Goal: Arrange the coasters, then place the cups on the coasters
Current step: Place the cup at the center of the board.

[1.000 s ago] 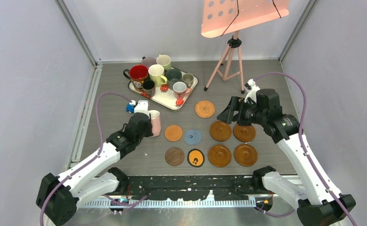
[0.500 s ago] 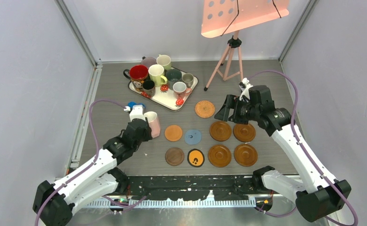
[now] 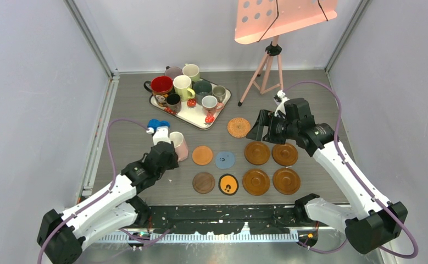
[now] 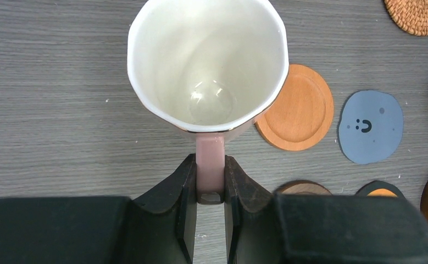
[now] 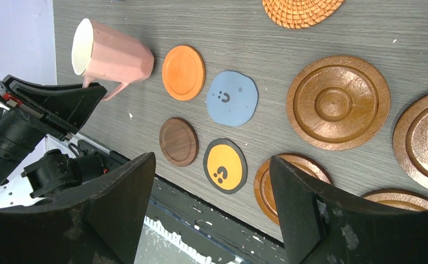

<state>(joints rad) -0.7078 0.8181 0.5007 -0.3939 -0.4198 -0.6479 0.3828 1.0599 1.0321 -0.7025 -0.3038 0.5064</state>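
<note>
The top external camera looks steeply down from above and behind the arm bases and takes in the whole table (image 3: 132, 99). The left wrist camera looks from very close straight into the pink cup (image 4: 206, 66). The right wrist camera looks down from farther off, turned sideways. All three share that cup, the orange coaster (image 5: 183, 72) and the blue coaster (image 5: 232, 98).

- The grey wooden table (image 3: 310, 93) carries everything.
- A blue coaster (image 3: 224, 160) with a small face lies near its middle.
- Just left of the blue one: an orange coaster (image 3: 202, 155).
- Behind it: a woven coaster (image 3: 238, 127).
- In front of it: a dark wood coaster (image 3: 204, 182) and a black coaster with orange centre (image 3: 228, 184).
- To its right: four glossy brown coasters (image 3: 256, 153) in a square.
- Well behind, to the left: a white tray (image 3: 198, 116).
- Behind, to the right: a pink tripod stand (image 3: 266, 69).
- Beyond the orange coaster: a tilted pink cup (image 3: 179, 146); possibly it does not touch the table.
</note>
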